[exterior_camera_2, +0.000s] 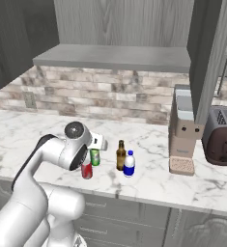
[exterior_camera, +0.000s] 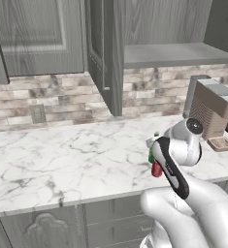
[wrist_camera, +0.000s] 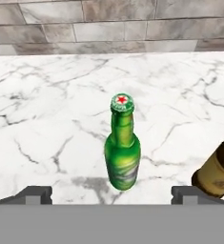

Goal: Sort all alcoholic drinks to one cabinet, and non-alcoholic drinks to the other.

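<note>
Nothing sorted yet: jaws stood wide apart w/ green bottle upright on surface between & just ahead, amber bottle, white-blue bottle & red can alongside, cabinet shelf bare.

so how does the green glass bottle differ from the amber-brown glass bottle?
The green glass bottle is bright green with a pale label and red-starred cap; the amber-brown glass bottle is dark amber. The green one stands directly ahead between the open tool's tips; the amber one stands off to the side, beside the white plastic bottle with blue label. Both stand upright on the marble counter.
</note>
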### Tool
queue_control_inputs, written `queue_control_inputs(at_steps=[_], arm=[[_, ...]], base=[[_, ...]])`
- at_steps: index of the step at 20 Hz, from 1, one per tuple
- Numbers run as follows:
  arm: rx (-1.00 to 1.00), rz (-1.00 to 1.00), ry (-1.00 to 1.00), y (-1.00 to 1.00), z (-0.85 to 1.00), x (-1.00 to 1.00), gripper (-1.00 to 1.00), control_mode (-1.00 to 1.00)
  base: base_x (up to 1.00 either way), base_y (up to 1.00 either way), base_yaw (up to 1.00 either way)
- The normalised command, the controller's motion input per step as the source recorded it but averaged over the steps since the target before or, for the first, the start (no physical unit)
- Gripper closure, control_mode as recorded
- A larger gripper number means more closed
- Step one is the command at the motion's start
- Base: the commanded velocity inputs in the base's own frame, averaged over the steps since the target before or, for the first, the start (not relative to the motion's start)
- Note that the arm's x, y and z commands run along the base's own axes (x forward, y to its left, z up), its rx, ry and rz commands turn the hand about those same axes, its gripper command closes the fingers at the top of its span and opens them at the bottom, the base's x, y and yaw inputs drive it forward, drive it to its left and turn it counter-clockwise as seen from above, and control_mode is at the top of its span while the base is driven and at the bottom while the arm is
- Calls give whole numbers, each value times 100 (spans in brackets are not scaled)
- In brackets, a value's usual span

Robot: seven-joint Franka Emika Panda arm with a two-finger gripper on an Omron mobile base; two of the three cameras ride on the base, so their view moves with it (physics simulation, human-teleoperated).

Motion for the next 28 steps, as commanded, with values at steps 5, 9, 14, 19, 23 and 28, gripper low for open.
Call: queue_control_inputs(at_steps=[5, 9, 14, 19, 23, 28], arm=[[-1, 0, 0, 0, -13, 22, -100, -100], [0, 0, 0, 0, -25, 22, -100, -100], [0, 0, 0, 0, -30, 22, -100, -100], [0, 0, 0, -1, -33, 13, -100, -100], [0, 0, 0, 0, -32, 9, -100, -100], [-1, 0, 0, 0, -25, 11, -100, -100]], base=[[0, 0, 0], [0, 0, 0], [0, 0, 0], [0, 0, 0], [0, 0, 0], [0, 0, 0]])
